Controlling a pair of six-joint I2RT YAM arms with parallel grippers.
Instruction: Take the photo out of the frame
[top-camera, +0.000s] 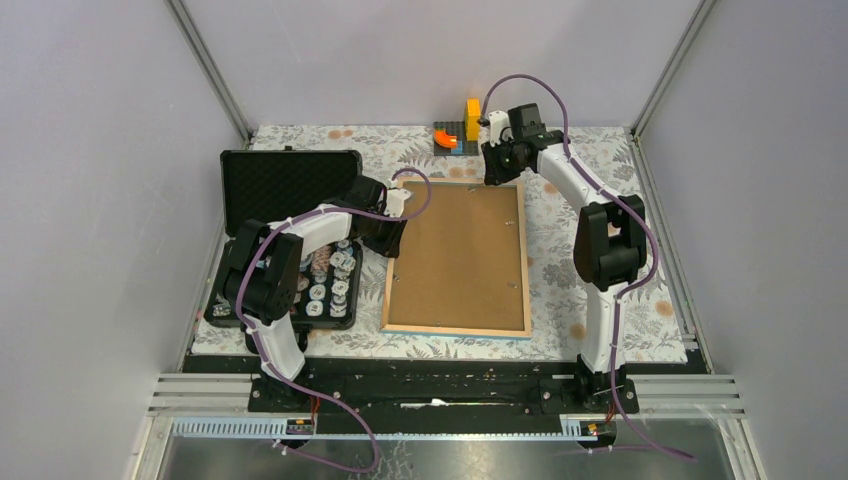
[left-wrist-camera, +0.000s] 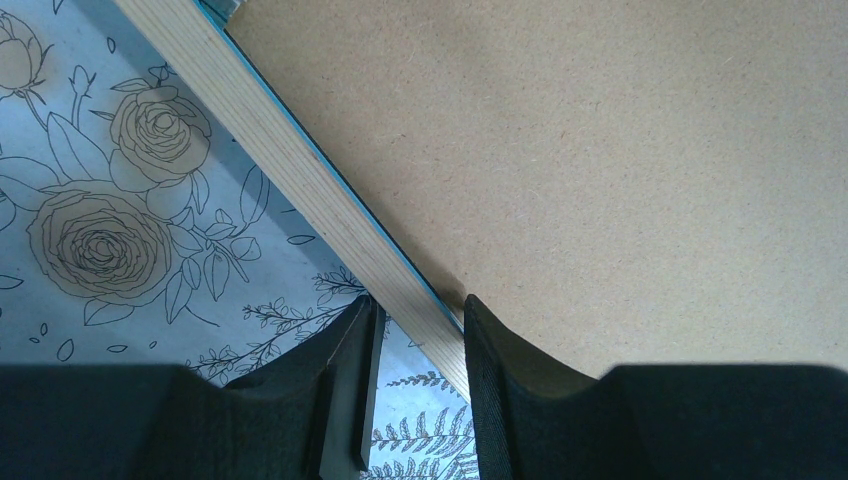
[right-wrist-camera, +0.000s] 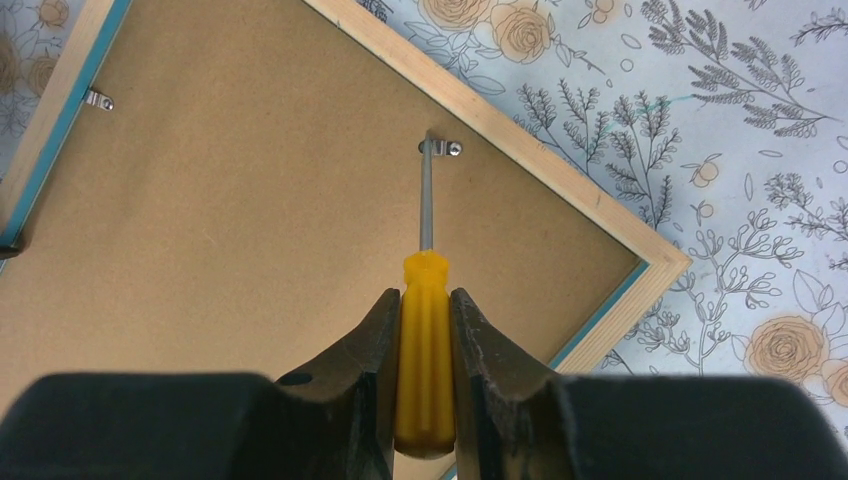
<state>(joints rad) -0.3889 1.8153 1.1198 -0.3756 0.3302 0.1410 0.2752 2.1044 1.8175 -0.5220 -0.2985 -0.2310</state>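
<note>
The frame (top-camera: 460, 255) lies face down in the middle of the table, its brown fibreboard back (right-wrist-camera: 250, 220) up inside a pale wooden rim (left-wrist-camera: 290, 160). The photo is hidden under that back. My left gripper (top-camera: 395, 210) (left-wrist-camera: 418, 305) sits at the frame's far left edge, one fingertip on either side of the wooden rim. My right gripper (top-camera: 497, 168) (right-wrist-camera: 425, 300) hangs over the far right corner, shut on a yellow-handled screwdriver (right-wrist-camera: 425, 345). The screwdriver's tip rests at a small metal clip (right-wrist-camera: 440, 148) on the back.
A black foam-lined case (top-camera: 290, 180) stands open at the left, with several small round parts (top-camera: 325, 280) in its lower half. Orange and yellow blocks (top-camera: 455, 130) sit at the far edge. A second metal clip (right-wrist-camera: 97, 99) shows on the frame's back. A floral cloth (top-camera: 600, 180) covers the table.
</note>
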